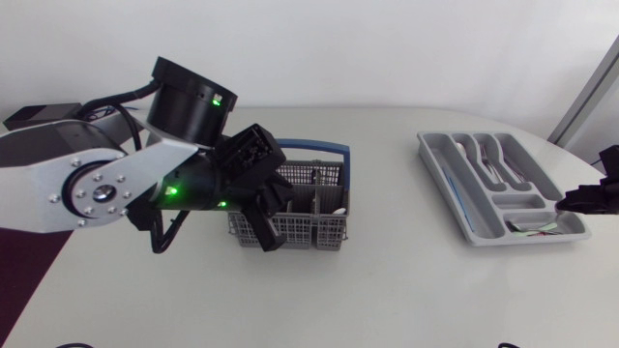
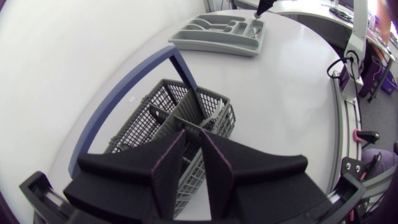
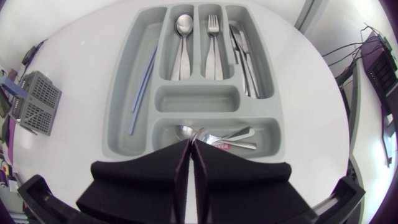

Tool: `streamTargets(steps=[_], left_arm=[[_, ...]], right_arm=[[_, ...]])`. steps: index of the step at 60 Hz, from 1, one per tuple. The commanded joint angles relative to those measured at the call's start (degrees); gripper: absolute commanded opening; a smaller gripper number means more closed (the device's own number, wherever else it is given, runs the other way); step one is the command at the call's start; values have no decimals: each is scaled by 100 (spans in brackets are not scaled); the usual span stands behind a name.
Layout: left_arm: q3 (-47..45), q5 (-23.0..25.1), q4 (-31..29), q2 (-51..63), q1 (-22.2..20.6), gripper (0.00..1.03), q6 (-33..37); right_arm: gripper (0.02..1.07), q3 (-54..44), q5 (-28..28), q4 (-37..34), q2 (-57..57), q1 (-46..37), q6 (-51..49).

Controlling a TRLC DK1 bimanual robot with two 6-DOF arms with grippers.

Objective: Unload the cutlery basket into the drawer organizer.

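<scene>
The grey mesh cutlery basket (image 1: 302, 230) with a blue handle (image 1: 321, 148) stands left of the table's middle. My left gripper (image 1: 274, 215) hangs right over it. In the left wrist view its fingers (image 2: 171, 167) stand a narrow gap apart above the basket's (image 2: 155, 112) dividers, and I see nothing between them. The grey drawer organizer (image 1: 518, 203) lies at the right. My right gripper (image 3: 189, 158) is shut and empty over its near compartment, where small spoons (image 3: 217, 135) lie. Spoons (image 3: 181, 43), forks (image 3: 213, 43), knives (image 3: 245, 56) and thin blue sticks (image 3: 142, 84) fill other compartments.
The organizer's small middle compartment (image 3: 196, 99) is bare. White tabletop (image 1: 397, 280) stretches between basket and organizer. A pale item (image 1: 338, 209) shows in the basket's right cell. My left arm's bulky links (image 1: 97, 184) cover the table's left part.
</scene>
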Motion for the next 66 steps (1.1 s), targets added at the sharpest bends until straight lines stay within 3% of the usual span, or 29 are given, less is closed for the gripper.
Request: streamTargets(steps=[1,19,34,40,46,54,66], left_arm=[[220,-45,-75,176,-83,22,-172],[307,-45,-84,334,-163,22,-252],[255,-45,-57,343,-198,22,-287],[202,-45,-40,343,-206,22,-287],[158,-45,-13,334,-198,22,-278],[123,-45,31,343,-189,22,-260],[70,-45,31,351,-233,22,-269]], right_arm=[[7,-24,166,198,207,23,-42],[9,-560,843,1183,488,603,406],[45,-525,1028,1367,506,841,555],[55,-534,992,1297,234,814,476],[60,-666,298,893,-408,823,28],[60,-894,-519,225,-1454,1157,-587],[60,-1096,-985,-461,-2509,2221,-1132]])
